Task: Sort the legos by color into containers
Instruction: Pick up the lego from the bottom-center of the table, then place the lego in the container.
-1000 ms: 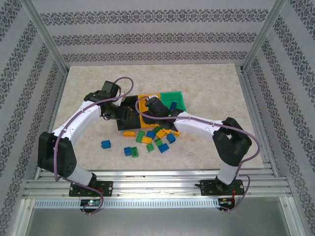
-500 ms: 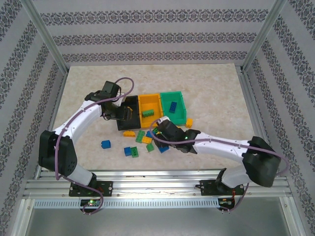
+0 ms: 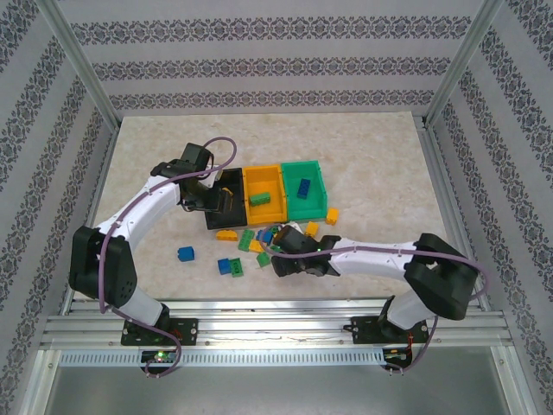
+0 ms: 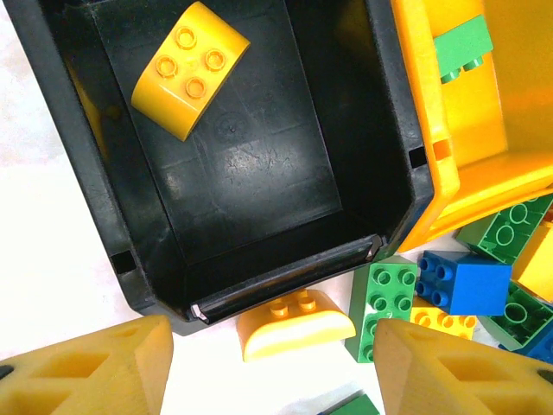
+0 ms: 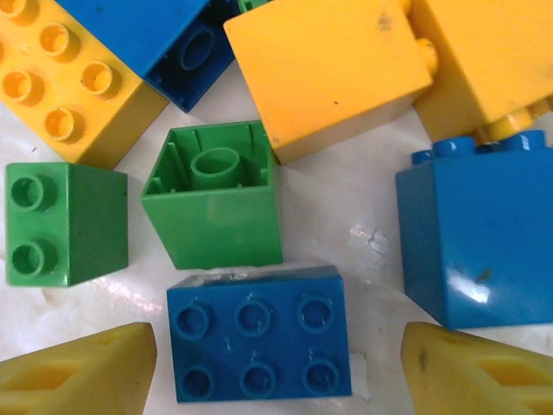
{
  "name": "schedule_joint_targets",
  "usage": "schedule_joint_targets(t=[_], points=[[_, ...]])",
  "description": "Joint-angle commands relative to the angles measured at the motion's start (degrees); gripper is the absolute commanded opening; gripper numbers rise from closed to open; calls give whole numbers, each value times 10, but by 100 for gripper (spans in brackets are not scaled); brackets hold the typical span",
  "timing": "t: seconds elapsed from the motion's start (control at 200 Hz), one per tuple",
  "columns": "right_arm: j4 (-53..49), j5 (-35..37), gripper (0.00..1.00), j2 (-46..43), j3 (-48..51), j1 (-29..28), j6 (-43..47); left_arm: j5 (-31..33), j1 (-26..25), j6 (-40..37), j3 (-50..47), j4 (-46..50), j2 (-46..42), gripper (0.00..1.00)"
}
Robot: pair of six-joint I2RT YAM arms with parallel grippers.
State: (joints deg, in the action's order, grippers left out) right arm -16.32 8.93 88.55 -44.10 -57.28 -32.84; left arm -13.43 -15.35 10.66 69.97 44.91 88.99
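Right wrist view puts our open right gripper [image 5: 276,367] astride a blue lego [image 5: 259,333] on the surface [image 5: 346,216] near the containers [image 3: 263,179], so we judge a pick underway; next we must lower and close.

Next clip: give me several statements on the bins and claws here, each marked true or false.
A yellow brick lies in the black bin. True.
The green bin holds a blue brick. True.
The orange bin is empty. False: a green brick lies in it.
The right claw is shut on a brick. False: it is open, a blue six-stud brick lying between its fingers.
The left claw is open beside the black bin. True.
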Motion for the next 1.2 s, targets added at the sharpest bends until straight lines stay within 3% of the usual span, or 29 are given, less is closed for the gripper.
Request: schedule_joint_targets(t=[0.0,0.1,0.29,0.445,0.884,1.194], points=[[-6,-6,75,22,-23,-6,9,5,3,-12,6,4,-3,63],[-8,-5,72,41,-32,-6,13,7,4,-11,3,3,-6,63],[-2,-6,51,41,-27,-8,8,8,4,-13,7,4,-2,63],[-8,6,44,18,-24,-9,9,6,4,-12,4,2,0,63],[17,44,40,-102,-4,9,12,2,4,-14,8,7,3,63],[47,-1,40,-164,-8,129,49,17,4,-15,4,4,-15,63]])
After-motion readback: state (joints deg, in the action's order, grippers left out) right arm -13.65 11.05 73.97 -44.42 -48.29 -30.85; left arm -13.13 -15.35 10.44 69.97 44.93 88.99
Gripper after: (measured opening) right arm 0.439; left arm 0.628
